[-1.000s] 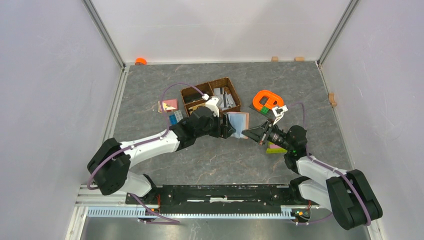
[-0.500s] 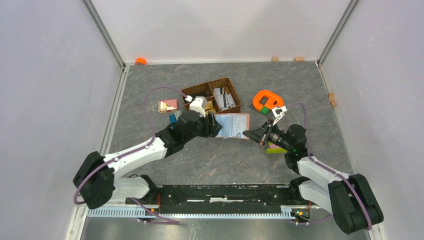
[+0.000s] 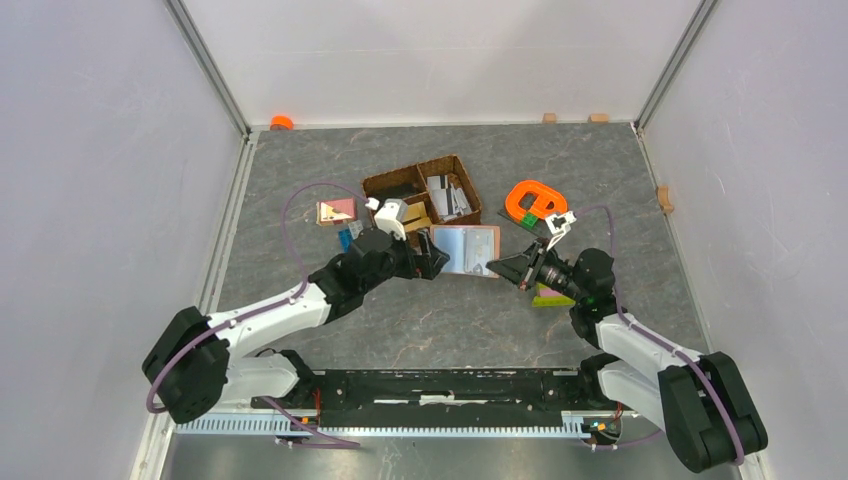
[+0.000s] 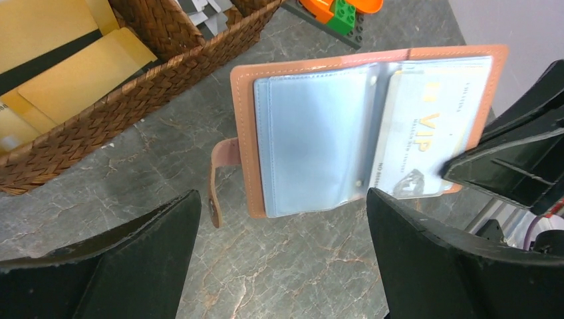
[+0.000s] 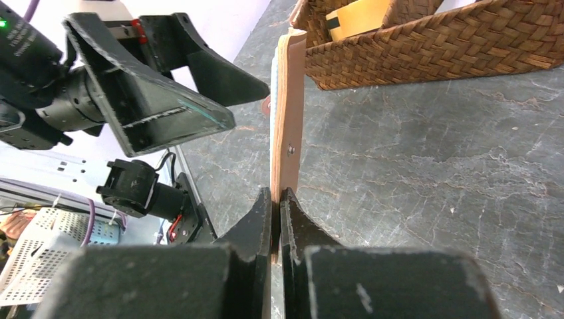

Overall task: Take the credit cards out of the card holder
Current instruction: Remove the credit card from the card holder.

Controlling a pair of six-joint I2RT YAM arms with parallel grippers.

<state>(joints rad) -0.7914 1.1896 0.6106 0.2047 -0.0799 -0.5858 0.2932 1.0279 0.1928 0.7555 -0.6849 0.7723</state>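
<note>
On my feed the card holder is reddish-brown, and its sleeves are a shiny, pale blue-grey. The credit card showing in one sleeve is whitish with gold lettering (the small print is dark). The basket is a dark-brown weave with flat yellow-tan pieces inside. The worktop is grey stone with pale veins. My left hand and right hand are plain black.

Left end effector gapes wide; right end effector pinches tight.
</note>
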